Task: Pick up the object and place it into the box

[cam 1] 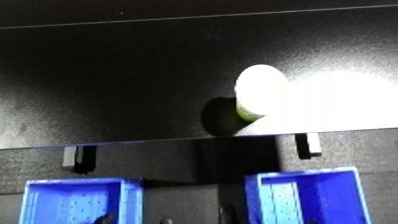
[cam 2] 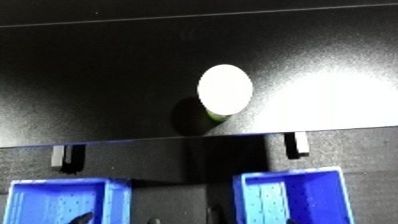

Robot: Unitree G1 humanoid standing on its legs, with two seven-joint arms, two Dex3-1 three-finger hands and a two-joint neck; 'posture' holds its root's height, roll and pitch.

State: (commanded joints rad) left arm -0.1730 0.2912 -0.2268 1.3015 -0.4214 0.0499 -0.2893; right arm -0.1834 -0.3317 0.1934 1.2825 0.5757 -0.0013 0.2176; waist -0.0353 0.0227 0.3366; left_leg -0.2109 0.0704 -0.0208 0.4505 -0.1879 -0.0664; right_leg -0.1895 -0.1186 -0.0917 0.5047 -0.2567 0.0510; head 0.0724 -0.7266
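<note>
So the object (cam 2: 224, 90), a pale-topped thing with a green side, sits on the dark desk (cam 2: 98, 85) beyond two blue bins (cam 1: 306, 197), slightly nearer the right one. Only the hands' fingertips show, so I can't tell their state or which is closer.

Both blue bins (cam 1: 78, 200) (cam 1: 311, 195) are cut off by the lower edge (glare washes out the object (cam 2: 224, 90)).

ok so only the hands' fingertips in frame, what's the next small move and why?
Probably bring one hand up over the near edge toward the white-topped green object. It lies untouched on the black table, beyond both blue bins, with only the hands' fingertips in view.
</note>
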